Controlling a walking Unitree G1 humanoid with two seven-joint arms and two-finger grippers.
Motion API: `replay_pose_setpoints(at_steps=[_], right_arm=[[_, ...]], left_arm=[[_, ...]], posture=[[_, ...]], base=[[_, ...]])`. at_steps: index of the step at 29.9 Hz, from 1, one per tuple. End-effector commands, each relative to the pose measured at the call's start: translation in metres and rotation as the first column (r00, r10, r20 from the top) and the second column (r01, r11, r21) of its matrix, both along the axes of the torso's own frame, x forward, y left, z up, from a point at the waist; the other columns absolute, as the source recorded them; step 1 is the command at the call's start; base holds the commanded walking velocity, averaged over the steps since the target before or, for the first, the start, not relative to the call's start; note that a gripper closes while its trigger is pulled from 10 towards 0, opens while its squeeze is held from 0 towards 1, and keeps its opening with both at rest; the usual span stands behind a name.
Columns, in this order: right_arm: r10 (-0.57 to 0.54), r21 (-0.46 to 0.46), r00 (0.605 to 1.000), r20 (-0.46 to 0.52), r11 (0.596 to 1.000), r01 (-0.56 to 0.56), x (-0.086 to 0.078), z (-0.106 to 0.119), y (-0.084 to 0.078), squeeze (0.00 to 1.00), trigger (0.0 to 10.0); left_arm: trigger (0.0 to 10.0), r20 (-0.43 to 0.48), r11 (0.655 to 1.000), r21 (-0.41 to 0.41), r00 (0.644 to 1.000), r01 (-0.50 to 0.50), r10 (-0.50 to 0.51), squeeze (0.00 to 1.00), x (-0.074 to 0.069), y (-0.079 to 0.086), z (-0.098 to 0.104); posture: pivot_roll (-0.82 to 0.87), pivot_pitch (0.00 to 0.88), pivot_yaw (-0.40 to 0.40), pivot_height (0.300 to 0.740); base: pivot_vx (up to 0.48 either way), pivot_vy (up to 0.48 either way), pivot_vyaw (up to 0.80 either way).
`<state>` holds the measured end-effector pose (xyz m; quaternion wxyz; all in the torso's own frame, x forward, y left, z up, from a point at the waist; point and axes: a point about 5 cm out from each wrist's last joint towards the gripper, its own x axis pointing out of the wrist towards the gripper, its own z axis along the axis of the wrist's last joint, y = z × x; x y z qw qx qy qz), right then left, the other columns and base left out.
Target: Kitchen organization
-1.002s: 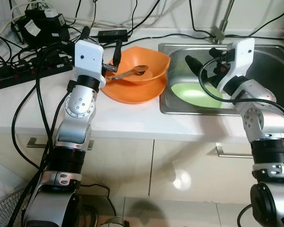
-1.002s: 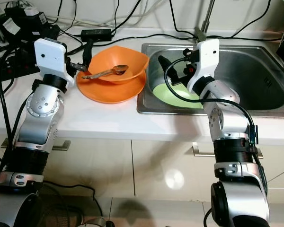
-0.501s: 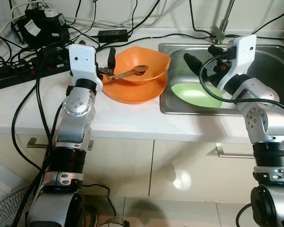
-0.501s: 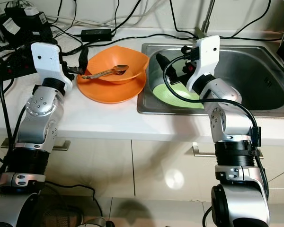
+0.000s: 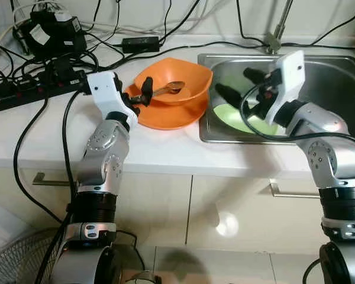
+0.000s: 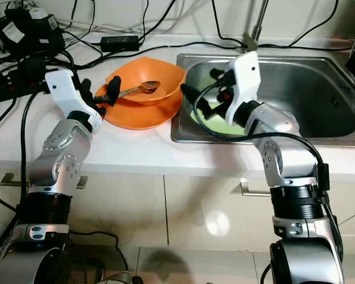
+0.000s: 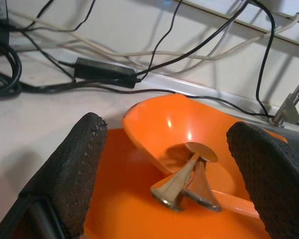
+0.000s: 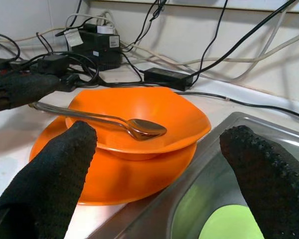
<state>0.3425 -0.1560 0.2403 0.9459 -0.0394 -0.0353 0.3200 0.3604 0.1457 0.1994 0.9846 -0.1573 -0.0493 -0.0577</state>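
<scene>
An orange bowl (image 5: pixel 186 77) sits on an orange plate (image 5: pixel 165 116) on the white counter, just left of the sink (image 5: pixel 337 77). A metal spoon (image 5: pixel 167 89) lies in the bowl, its handle sticking out over the rim toward my left gripper (image 5: pixel 141 94). The left wrist view has that gripper (image 7: pixel 169 129) open, its fingers wide apart on either side of the spoon's handle end (image 7: pixel 182 191) without touching it. My right gripper (image 5: pixel 235 86) hangs open over the left part of the sink, above a green plate (image 5: pixel 242 118), pointing toward the bowl (image 8: pixel 139 107).
A black power strip (image 5: pixel 35 89), adapters and tangled cables (image 5: pixel 53 29) crowd the counter's back left. The faucet (image 5: pixel 278 29) rises behind the sink. The counter's front edge runs just below the plate, above cabinet drawers with handles (image 5: pixel 290 189).
My left wrist has dropped, with the fingers still at the spoon handle. My right gripper swung left toward the bowl. The spoon stayed in place.
</scene>
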Motion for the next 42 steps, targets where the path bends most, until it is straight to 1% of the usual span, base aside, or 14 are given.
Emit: replay_pose_setpoints(at_steps=[1,7,11,12,13,14,15,19,20,21,24,25,33,42], right_arm=[[0.016,-0.022,1.0,0.014,1.0,-0.016,-0.003,0.004,0.001,0.0,10.0],[0.016,-0.029,1.0,0.011,0.999,-0.016,-0.004,0.004,0.001,0.0,10.0],[0.011,-0.035,1.0,0.007,0.999,-0.01,-0.004,0.004,0.0,0.0,10.0],[0.011,-0.037,1.0,0.008,0.999,-0.011,-0.004,0.004,0.0,0.0,10.0],[0.011,-0.038,1.0,0.009,0.999,-0.011,-0.004,0.004,0.0,0.0,10.0],[0.011,-0.038,1.0,0.009,0.999,-0.011,-0.004,0.004,0.0,0.0,10.0],[0.013,-0.041,1.0,0.012,0.999,-0.012,-0.004,0.004,0.001,0.0,10.0],[0.014,-0.044,1.0,0.014,0.999,-0.014,-0.004,0.005,0.001,0.0,10.0],[0.014,-0.045,1.0,0.014,0.999,-0.013,-0.004,0.005,0.001,0.0,10.0],[0.013,-0.045,1.0,0.015,0.999,-0.013,-0.004,0.005,0.001,0.0,10.0],[0.012,-0.045,1.0,0.014,0.999,-0.011,-0.004,0.004,0.001,0.0,10.0],[0.01,-0.045,1.0,0.014,0.999,-0.009,-0.005,0.004,0.001,0.0,10.0],[0.007,-0.044,1.0,0.014,0.999,-0.006,-0.004,0.004,0.0,0.0,10.0],[0.008,-0.042,1.0,0.014,0.999,-0.008,-0.004,0.004,0.001,0.0,10.0]], left_arm=[[10.0,-0.043,0.999,-0.038,0.999,-0.007,0.006,0.0,-0.001,0.002,-0.007],[10.0,-0.086,0.996,-0.087,0.996,-0.016,0.009,0.0,-0.002,0.003,-0.014],[10.0,-0.124,0.984,-0.176,0.992,-0.011,-0.011,0.0,-0.004,0.005,-0.02],[5.2,-0.13,0.979,-0.204,0.991,-0.005,-0.022,0.0,-0.004,0.004,-0.021],[4.3,-0.132,0.974,-0.225,0.991,0.0,-0.03,0.0,-0.004,0.003,-0.021],[4.3,-0.132,0.974,-0.225,0.991,0.0,-0.03,0.0,-0.004,0.003,-0.021],[1.4,-0.128,0.969,-0.249,0.991,0.004,-0.037,0.0,-0.004,0.003,-0.021],[1.4,-0.117,0.961,-0.276,0.992,0.011,-0.044,0.0,-0.004,0.002,-0.019],[6.4,-0.108,0.957,-0.29,0.993,0.015,-0.048,0.0,-0.004,0.002,-0.017],[10.0,-0.093,0.95,-0.311,0.995,0.014,-0.046,0.0,-0.004,0.002,-0.014],[10.0,-0.077,0.938,-0.346,0.996,0.008,-0.036,0.0,-0.004,0.004,-0.009],[10.0,-0.067,0.922,-0.388,0.997,-0.004,-0.024,0.0,-0.003,0.007,-0.004],[10.0,-0.034,0.894,-0.447,0.999,0.009,-0.027,0.0,-0.004,0.009,0.004],[10.0,-0.104,0.864,-0.503,0.994,-0.015,-0.043,0.0,-0.002,0.006,-0.008]], posture=[[0.0,0.037,0.03,0.74],[0.0,0.037,0.031,0.74],[0.0,0.032,0.031,0.74],[0.0,0.029,0.03,0.74],[0.0,0.028,0.03,0.74],[0.0,0.028,0.03,0.74],[0.0,0.027,0.03,0.74],[0.0,0.027,0.031,0.74],[0.0,0.026,0.031,0.74],[0.0,0.027,0.032,0.74],[0.0,0.026,0.034,0.74],[0.0,0.027,0.034,0.74],[0.0,0.031,0.031,0.74],[0.0,0.031,0.029,0.74]], base=[[0.0,0.0,0.0],[0.0,0.0,0.0],[0.0,0.0,0.0],[0.0,0.0,0.0],[0.0,0.0,0.0],[0.0,0.0,0.0],[0.0,0.0,0.0],[0.0,0.0,0.0],[0.0,0.0,0.0],[0.0,0.0,0.0],[0.0,0.0,0.0],[0.0,0.0,0.0],[0.0,0.0,0.0],[0.0,0.0,0.0]])
